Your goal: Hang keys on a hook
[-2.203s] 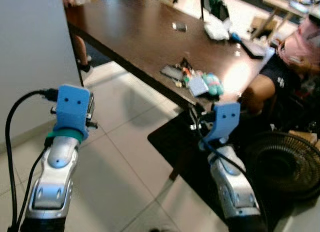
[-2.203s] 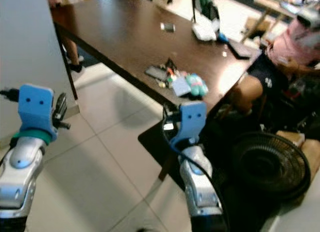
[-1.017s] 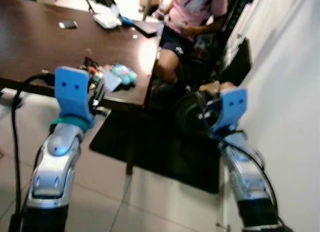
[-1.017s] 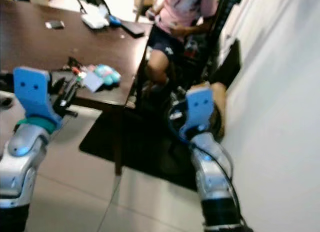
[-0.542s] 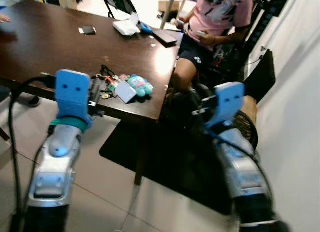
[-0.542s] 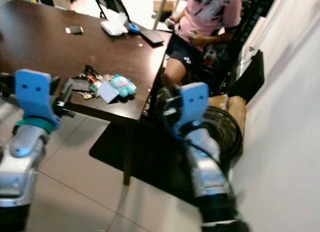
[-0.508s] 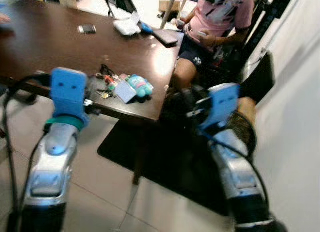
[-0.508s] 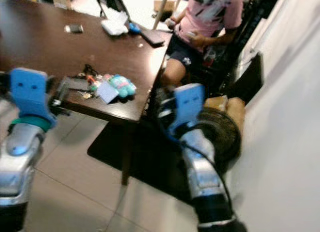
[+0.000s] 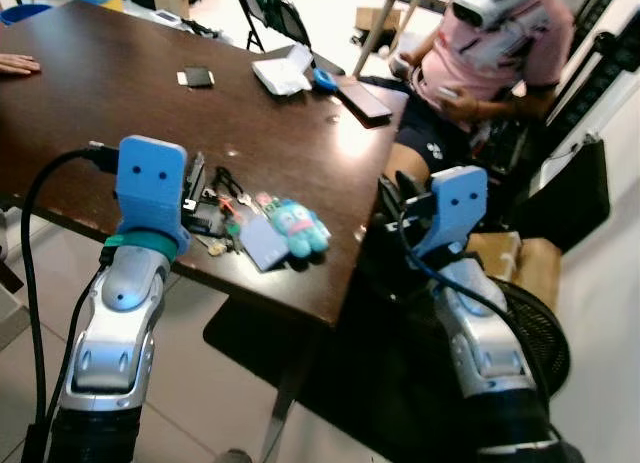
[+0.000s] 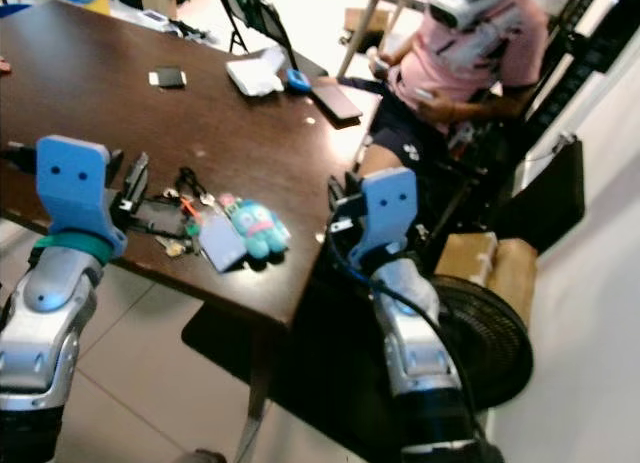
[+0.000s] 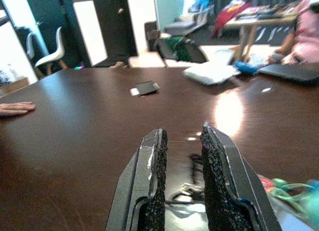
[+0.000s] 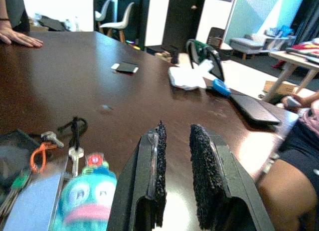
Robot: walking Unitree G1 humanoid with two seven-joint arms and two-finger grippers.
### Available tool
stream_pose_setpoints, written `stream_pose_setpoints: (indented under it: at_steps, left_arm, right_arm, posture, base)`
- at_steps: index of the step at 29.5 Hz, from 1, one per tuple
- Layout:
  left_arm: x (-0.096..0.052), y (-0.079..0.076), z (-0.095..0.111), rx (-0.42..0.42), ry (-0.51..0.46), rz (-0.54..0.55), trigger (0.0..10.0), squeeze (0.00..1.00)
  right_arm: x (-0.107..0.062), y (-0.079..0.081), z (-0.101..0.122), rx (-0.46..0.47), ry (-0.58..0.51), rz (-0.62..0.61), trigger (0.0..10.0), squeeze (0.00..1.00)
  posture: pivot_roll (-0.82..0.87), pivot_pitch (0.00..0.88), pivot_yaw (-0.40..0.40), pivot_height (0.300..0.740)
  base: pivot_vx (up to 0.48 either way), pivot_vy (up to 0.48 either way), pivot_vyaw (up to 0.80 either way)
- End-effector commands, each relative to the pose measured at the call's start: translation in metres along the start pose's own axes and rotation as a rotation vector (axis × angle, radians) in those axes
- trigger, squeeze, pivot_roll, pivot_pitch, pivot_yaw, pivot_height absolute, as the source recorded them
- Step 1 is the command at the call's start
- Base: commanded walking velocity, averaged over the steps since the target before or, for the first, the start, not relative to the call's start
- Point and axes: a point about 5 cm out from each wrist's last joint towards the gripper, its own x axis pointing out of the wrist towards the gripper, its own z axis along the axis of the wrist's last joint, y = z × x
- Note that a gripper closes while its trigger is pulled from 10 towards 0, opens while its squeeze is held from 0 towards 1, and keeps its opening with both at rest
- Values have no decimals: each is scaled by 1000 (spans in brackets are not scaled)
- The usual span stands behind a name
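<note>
Seated person beside dark table, fan

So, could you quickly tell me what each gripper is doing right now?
Left gripper: open, empty, above the keys.
Right gripper: open, empty, over the table edge.

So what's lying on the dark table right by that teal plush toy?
Beside the teal plush toy on the table lie a grey card, keys and a black pouch. The left gripper hides part of the pouch.

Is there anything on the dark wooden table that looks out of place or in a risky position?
The tangled bunch of keys, with its teal plush charm and a grey card, lies close to the dark wooden table's near edge, so a nudge might push it off. Nothing looks spilled or damaged.
</note>
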Motion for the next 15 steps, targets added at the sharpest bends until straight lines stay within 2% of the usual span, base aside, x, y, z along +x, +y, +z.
stream_pose_setpoints:
  at_steps: [1,13,15]
  left_arm:
    - [0,-5,-1,4,6,-15,10000,0]
    - [0,-6,-3,2,11,-23,10000,0]
    - [-2,-11,-7,-3,44,-69,10000,0]
  right_arm:
    - [-5,-8,-3,-5,13,-26,10000,0]
    - [-5,-9,-4,-7,13,-26,10000,0]
    - [-5,-8,-5,-8,15,-27,10000,0]
  posture:
    - [115,0,-12,740]
    - [114,0,-14,740]
    - [115,0,-13,740]
  base:
    - [368,0,0]
    - [346,0,0]
    - [0,0,0]
